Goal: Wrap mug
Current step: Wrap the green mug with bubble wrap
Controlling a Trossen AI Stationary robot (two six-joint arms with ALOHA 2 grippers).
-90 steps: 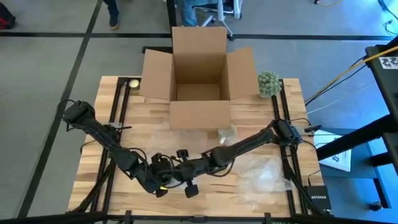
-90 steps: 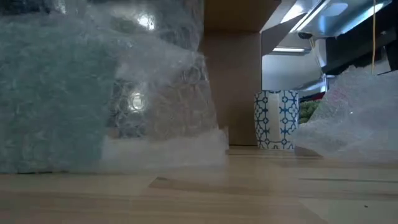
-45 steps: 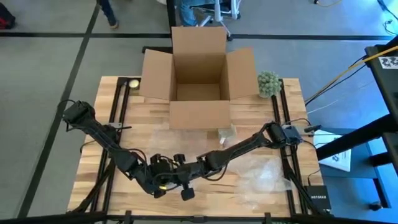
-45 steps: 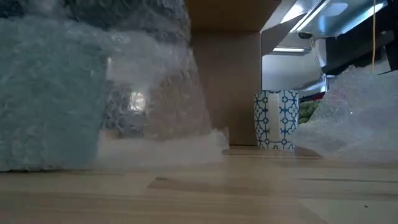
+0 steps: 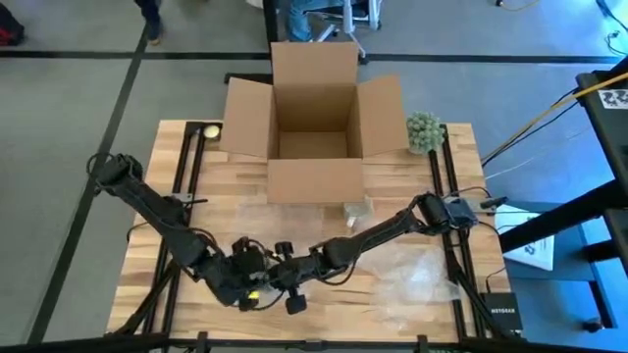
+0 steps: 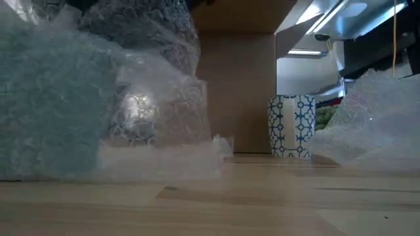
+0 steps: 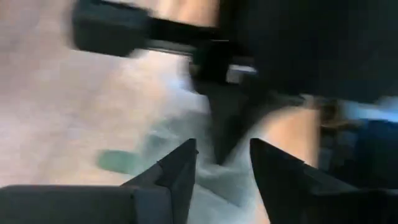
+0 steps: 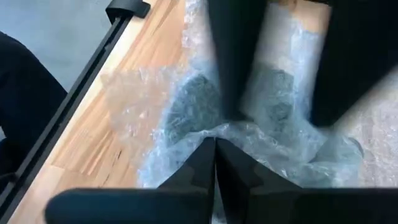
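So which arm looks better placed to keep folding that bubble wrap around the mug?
Probably the right: its hand is pinched shut on the bubble wrap over the bundle. The left hand is open alongside, gripping nothing, so it would suit steadying.

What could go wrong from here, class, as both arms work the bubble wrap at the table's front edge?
The right tool pinches only a thin fold of bubble wrap, so the sheet may slip free. Both tools crowd together, the left tool very near the other arm, so they may collide. The wrapped bundle looks loose and could unroll.
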